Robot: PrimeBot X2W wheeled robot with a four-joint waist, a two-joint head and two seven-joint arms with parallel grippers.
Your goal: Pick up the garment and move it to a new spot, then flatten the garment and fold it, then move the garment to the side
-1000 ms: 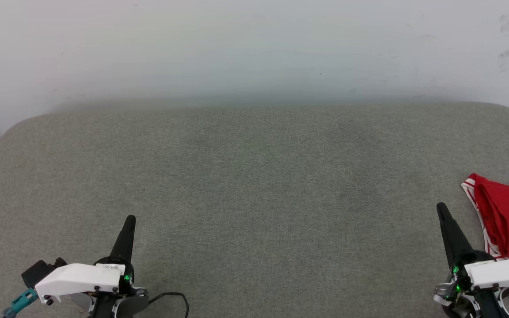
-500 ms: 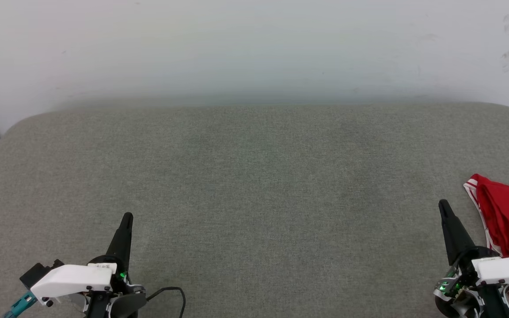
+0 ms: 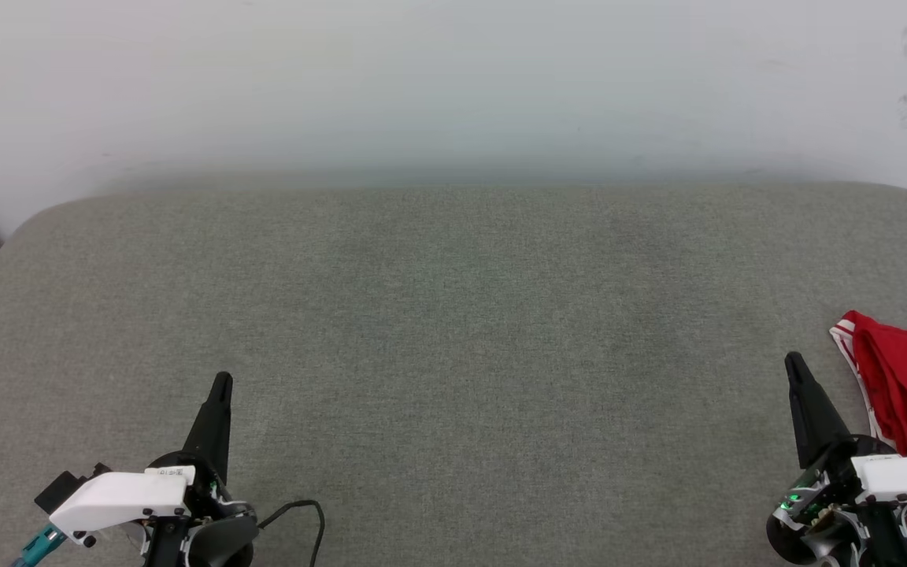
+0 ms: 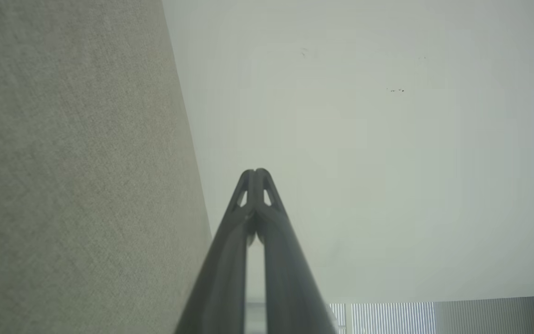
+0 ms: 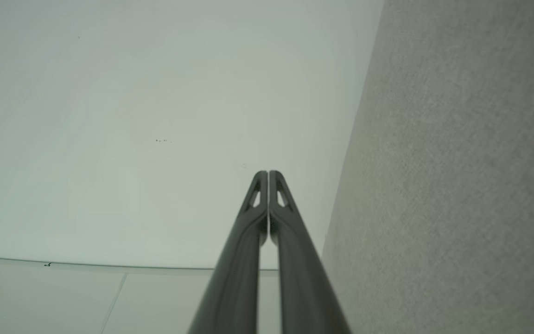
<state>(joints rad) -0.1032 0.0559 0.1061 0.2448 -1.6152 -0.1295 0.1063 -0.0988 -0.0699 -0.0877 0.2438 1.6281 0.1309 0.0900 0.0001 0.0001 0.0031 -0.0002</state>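
Observation:
The garment (image 3: 906, 386), red with white-and-red striped trim, lies bunched at the right edge of the grey padded table (image 3: 453, 315), partly cut off by the head view's border. My right gripper (image 3: 794, 364) is shut and holds nothing, its tip just left of the garment and apart from it. At the lower left, my left gripper (image 3: 222, 382) is shut and holds nothing, far from the garment. In the left wrist view my left gripper (image 4: 255, 172) shows both fingers pressed together. My right gripper (image 5: 267, 173) looks the same in the right wrist view.
A pale wall (image 3: 453, 87) rises right behind the table's far edge. A black cable (image 3: 304, 512) loops beside my left wrist at the front edge. The table has rounded far corners.
Both grippers have slid slightly toward the top of the head view. The garment's visible part has shifted slightly right. Both grippers stay shut.

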